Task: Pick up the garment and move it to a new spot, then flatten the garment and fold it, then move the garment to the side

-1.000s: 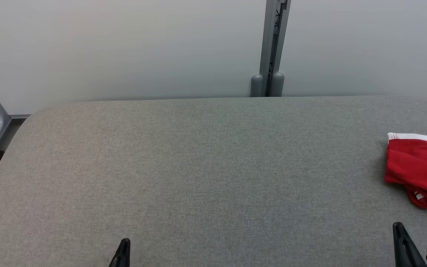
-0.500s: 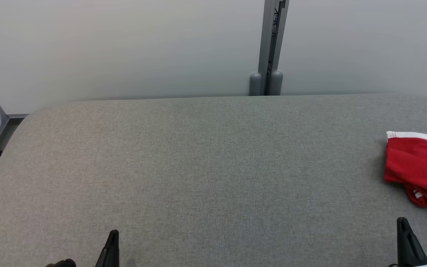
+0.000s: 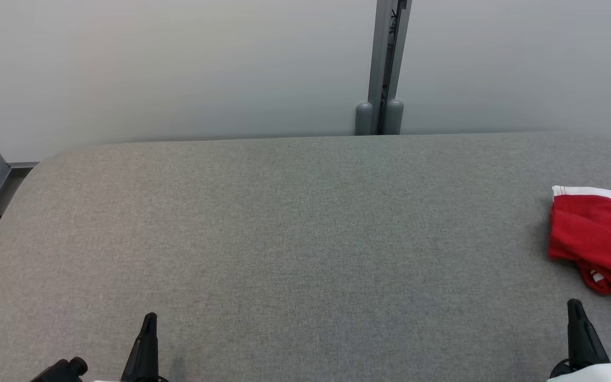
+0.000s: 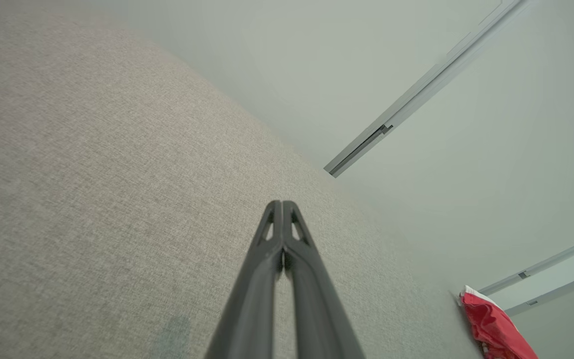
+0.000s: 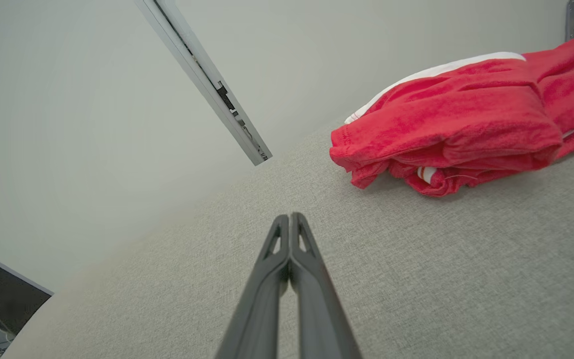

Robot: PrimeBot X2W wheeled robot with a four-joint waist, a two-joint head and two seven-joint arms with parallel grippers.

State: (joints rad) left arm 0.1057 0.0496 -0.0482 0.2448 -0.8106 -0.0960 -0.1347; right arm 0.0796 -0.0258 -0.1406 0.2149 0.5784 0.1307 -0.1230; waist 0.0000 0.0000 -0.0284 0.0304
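Red fleecy garment [image 3: 597, 239] lies bunched on grey woven tabletop [image 3: 305, 223]; tapered left hand [image 3: 149, 317] and right hand [image 3: 574, 304] are closed, empty.

Grey fabric table [image 3: 295, 223] bears a garment [image 3: 597, 239] (red, folded).

Left end effector [image 3: 149, 317]: tip further up the head view and further left, dark wrist part [image 3: 64, 369] now showing. Right end effector [image 3: 573, 304]: tip higher, pale forearm [image 3: 610, 371] entering
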